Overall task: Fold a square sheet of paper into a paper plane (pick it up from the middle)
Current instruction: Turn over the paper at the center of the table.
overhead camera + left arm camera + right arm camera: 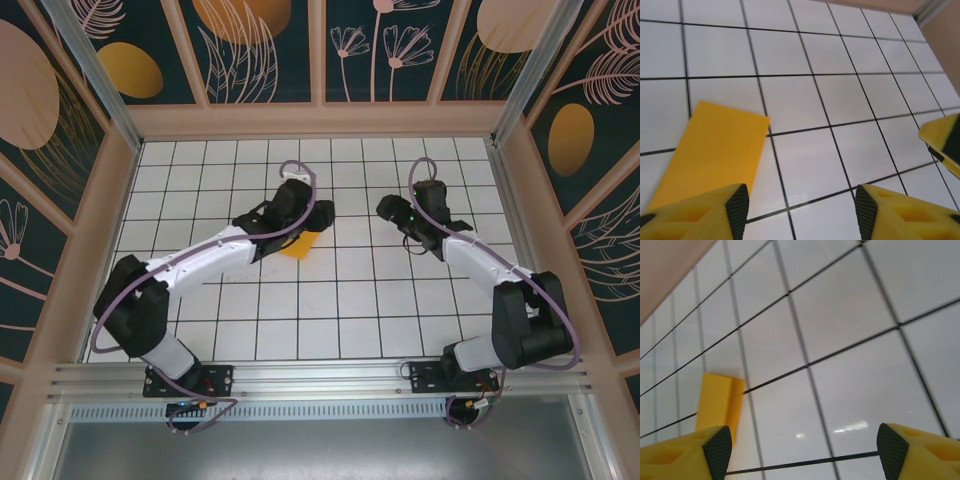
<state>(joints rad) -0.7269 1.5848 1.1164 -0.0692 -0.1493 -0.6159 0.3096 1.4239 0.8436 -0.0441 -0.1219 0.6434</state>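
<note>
The paper, an orange-yellow rectangular sheet, lies flat on the white grid table just below my left gripper [322,213]. In the left wrist view the paper runs under the left finger [735,207]. The left gripper [797,200] is open, with only bare tile between its pads. My right gripper [385,208] hovers about a tile to the right, apart from the paper. In the right wrist view the paper sits at the left, beside the left pad, and the right gripper [802,442] stands wide open and empty.
A yellow fingertip of the right gripper [945,142] shows at the right edge of the left wrist view. The table [330,310] is walled by dark plant-print panels in beige frames [320,120] at the back and both sides. Bare tiles stretch in front of both grippers.
</note>
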